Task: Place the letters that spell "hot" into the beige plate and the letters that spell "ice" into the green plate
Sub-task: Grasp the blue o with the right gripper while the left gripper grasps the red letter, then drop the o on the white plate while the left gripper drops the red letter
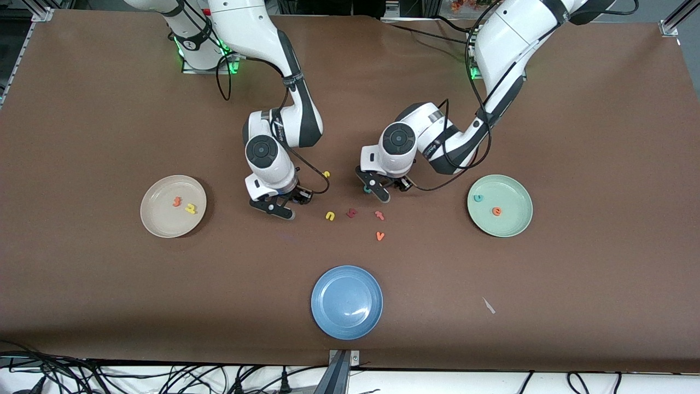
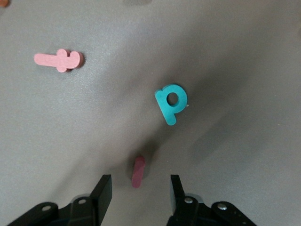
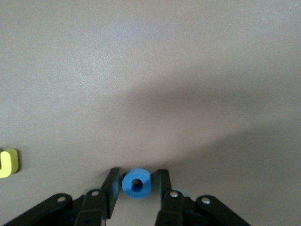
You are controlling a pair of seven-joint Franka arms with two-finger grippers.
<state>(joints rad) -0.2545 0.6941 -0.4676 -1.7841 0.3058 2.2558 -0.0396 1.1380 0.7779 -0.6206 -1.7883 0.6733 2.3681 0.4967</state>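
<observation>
My right gripper (image 1: 293, 205) (image 3: 138, 174) is low over the table between the beige plate and the loose letters. Its fingers are on both sides of the blue "o" (image 3: 137, 182), which the hand hides in the front view. The beige plate (image 1: 158, 224) holds the orange "t" (image 1: 176, 202) and the yellow "h" (image 1: 190, 208). My left gripper (image 1: 391, 192) (image 2: 141, 181) is open, its fingers wide on either side of the dark red "i" (image 2: 138, 171) lying on the table. In the green plate (image 1: 514, 224) lie the teal "c" (image 1: 478, 198) and the orange "e" (image 1: 496, 211).
A teal "d" (image 2: 171, 102) (image 1: 365, 189) lies beside the left gripper. Between the two grippers lie a pinkish "t"-like letter (image 2: 59, 60) (image 1: 379, 215), a dark red letter (image 1: 351, 213), a yellow "u" (image 1: 330, 215) (image 3: 8, 163), a yellow "s" (image 1: 326, 174) and an orange "v" (image 1: 380, 236). A blue plate (image 1: 346, 302) sits nearer the camera.
</observation>
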